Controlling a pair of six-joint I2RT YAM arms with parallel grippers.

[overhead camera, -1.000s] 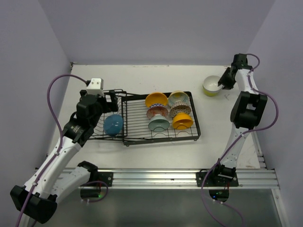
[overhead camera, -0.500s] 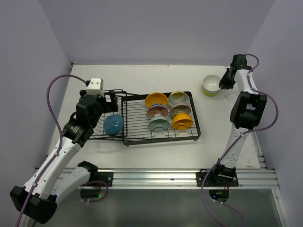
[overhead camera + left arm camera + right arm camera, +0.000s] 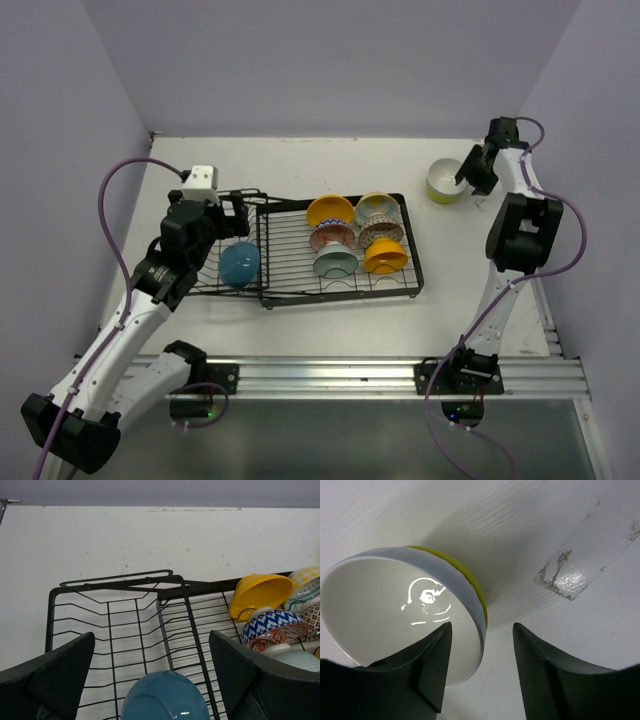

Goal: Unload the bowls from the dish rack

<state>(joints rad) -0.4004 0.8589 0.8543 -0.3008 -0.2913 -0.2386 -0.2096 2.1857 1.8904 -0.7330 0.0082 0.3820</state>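
A white table (image 3: 300,160) sits enclosed by pale lilac walls (image 3: 330,60) on three sides. A silver metal rail (image 3: 330,375) runs along its near edge. A glossy, scuffed patch (image 3: 565,575) mars the tabletop, and faint specks (image 3: 192,510) lie near the back wall

Lab test cell, plain lilac walls (image 3: 330,60), white table (image 3: 330,165), aluminium rail (image 3: 340,375)

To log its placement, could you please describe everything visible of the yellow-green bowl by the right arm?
The yellow-green bowl is round and glossy like glazed ceramic, white inside and along the rim. It stands upright and empty on the white table, beyond the far right corner of the dish rack. The right tool straddles its rim, one finger inside, one outside, with a gap on each side.
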